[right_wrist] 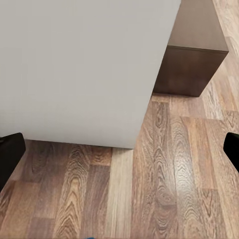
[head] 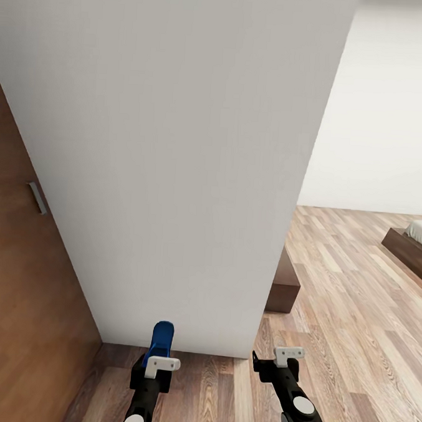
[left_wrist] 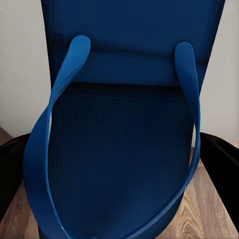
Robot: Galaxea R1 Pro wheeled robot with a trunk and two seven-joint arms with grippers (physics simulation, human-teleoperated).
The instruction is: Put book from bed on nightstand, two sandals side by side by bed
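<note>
My left gripper (head: 158, 356) is shut on one bright blue sandal (head: 162, 338), held upright close to the white wall end. In the left wrist view the sandal (left_wrist: 119, 149) shows its sole and both straps, with a black finger (left_wrist: 11, 172) on either side. My right gripper (head: 275, 365) hangs open over the wood floor, nothing between its fingers (right_wrist: 10, 154). A corner of the bed (head: 413, 247), dark frame with off-white mattress, shows at the far right. The book and the other sandal are out of view.
A white wall end (head: 176, 171) stands directly ahead, very close. A brown door (head: 20, 274) with a handle is at the left. A low dark brown cabinet (head: 284, 284) sits behind the wall's right edge. Wood floor (head: 353, 344) opens to the right.
</note>
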